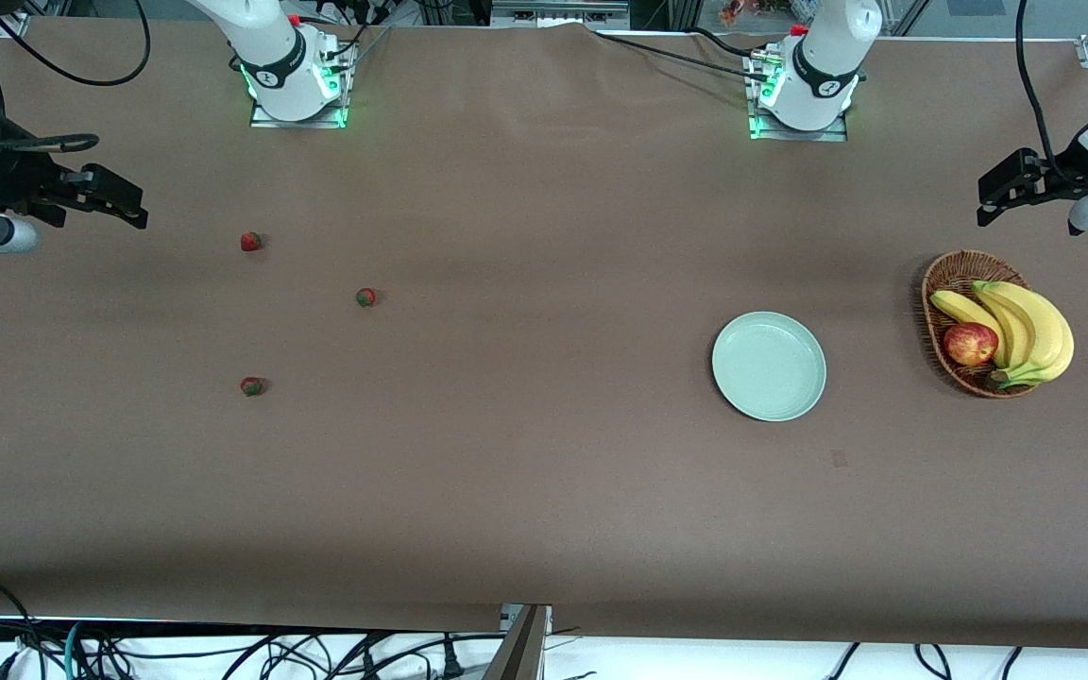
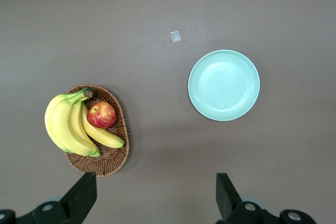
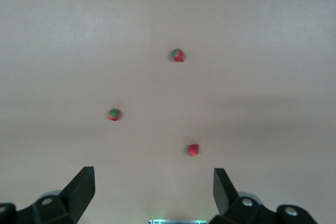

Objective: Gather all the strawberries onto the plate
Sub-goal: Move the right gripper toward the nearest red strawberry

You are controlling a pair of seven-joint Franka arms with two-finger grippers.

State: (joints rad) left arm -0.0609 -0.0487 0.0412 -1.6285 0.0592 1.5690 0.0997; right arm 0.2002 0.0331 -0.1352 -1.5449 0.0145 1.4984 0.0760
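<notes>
Strawberries, three in all, lie on the brown worktop (image 1: pixel 544 491) toward the right arm's end, each well apart from the others. One strawberry (image 1: pixel 250 242) lies farthest from the front camera, a second (image 1: pixel 252 385) lies nearest to it, and the third (image 1: pixel 366 297) sits between those two in depth and closer to the worktop's middle. None is on the plate.

The right end effector (image 1: pixel 119 200) hangs in the air at the worktop's edge on that arm's end, its two fingers spread wide with nothing between them. Bare cloth surrounds every berry, and a broad empty stretch separates them from the plate.

One pale green plate (image 1: pixel 769 366) lies flat toward the left arm's end, with nothing on it. Beside it, closer to that end's edge, stands one wicker basket (image 1: pixel 946 283) holding one bunch of bananas (image 1: pixel 1026 326) and one apple (image 1: pixel 970 344). Plate and basket are apart, with clear cloth between. One small pale scrap (image 2: pixel 175 36) lies near the plate, nearer the front camera.

The left end effector (image 1: pixel 1002 194) hangs over the worktop's edge above the basket's end, fingers wide and holding nothing.
</notes>
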